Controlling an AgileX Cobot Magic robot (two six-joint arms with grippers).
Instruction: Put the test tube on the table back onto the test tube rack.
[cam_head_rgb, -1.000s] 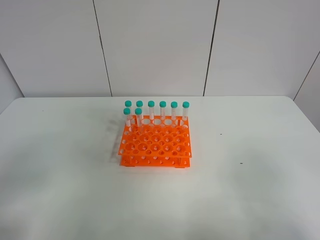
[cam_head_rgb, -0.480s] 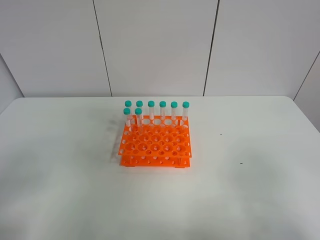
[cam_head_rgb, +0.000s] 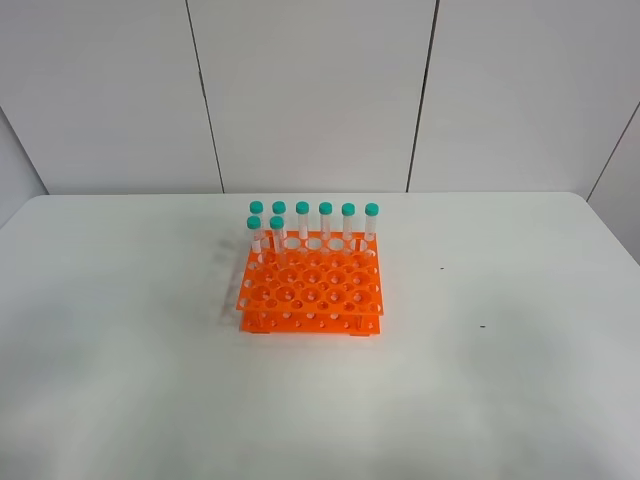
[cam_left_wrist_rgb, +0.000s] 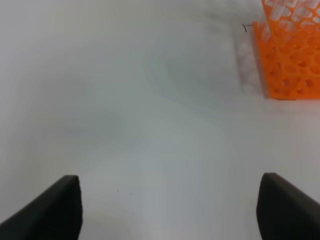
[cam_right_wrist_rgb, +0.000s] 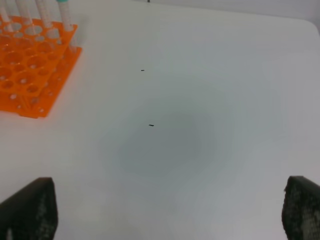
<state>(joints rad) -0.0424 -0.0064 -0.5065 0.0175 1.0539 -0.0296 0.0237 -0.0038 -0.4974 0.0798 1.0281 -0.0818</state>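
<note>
Only end effector (cam_left_wrist_rgb: 170, 210) fingertips visible, test tube rack (cam_left_wrist_rgb: 290, 55) cropped

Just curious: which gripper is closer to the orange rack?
Too close to call. Left gripper sits off the left side of the rack, right gripper off its right, both apart.

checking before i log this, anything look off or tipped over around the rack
Nothing stands out. All eight test tubes stand upright in the test tube rack, which sits flat on the table. No tube lies on the table, nothing spilled.

Black, wedge-shaped fingertips (cam_left_wrist_rgb: 55, 207) (matte) on both grippers.
</note>
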